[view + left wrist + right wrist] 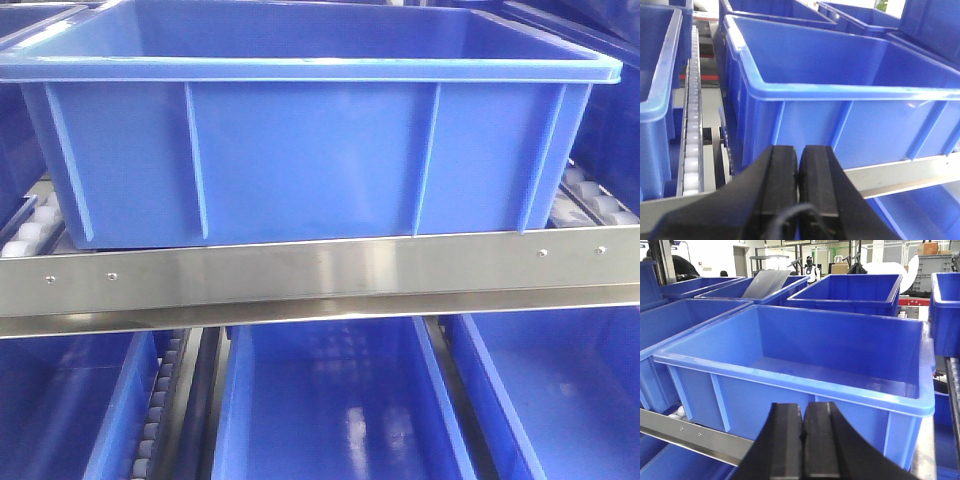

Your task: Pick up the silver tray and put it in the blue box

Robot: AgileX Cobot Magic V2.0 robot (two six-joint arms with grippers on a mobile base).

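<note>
Large deep blue ribbed plastic box [805,365]: empty, ahead of both pincers. Left gripper [799,165], right gripper [802,425]: pads together, holding nothing. Silver tray: unseen, possibly grey sheet [765,282] far left.

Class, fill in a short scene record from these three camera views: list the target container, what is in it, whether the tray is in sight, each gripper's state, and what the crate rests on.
target container: blue box, facing both wrist cameras
contents: none visible; bare floor in the right wrist view
silver tray: not clearly in view; a grey sheet leans in a far crate, identity unclear
left gripper: shut, holding nothing
right gripper: shut, holding nothing
support: roller track behind a steel rail
below: more blue crates
</note>
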